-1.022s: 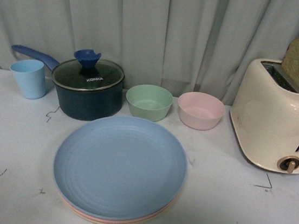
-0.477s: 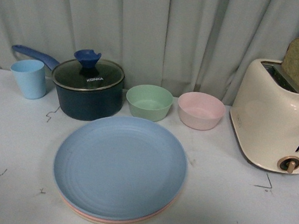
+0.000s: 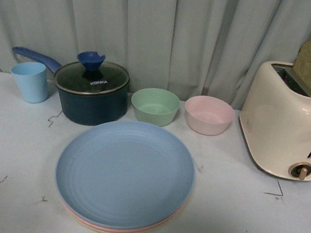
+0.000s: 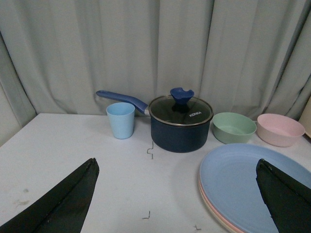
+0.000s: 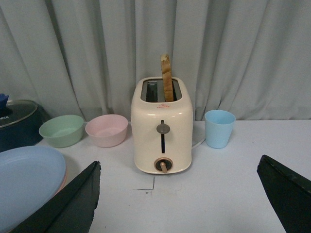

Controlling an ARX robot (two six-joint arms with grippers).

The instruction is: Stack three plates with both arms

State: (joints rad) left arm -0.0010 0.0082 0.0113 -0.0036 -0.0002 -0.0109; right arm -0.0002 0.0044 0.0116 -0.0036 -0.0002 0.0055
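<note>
The three plates lie stacked at the middle front of the table. The light blue plate (image 3: 125,172) is on top. The pink plate (image 3: 130,231) and the cream plate (image 3: 99,230) show only as thin rims beneath it. The stack also shows in the left wrist view (image 4: 243,187) and at the edge of the right wrist view (image 5: 24,179). My left gripper (image 4: 176,161) is open and empty, above the table beside the stack. My right gripper (image 5: 180,161) is open and empty, facing the toaster. Neither arm shows in the front view.
Behind the stack stand a dark blue lidded saucepan (image 3: 90,92), a blue cup (image 3: 30,81), a green bowl (image 3: 155,105) and a pink bowl (image 3: 208,114). A cream toaster (image 3: 287,130) with a bread slice stands at the right, with another blue cup (image 5: 219,128) beside it. A curtain hangs behind.
</note>
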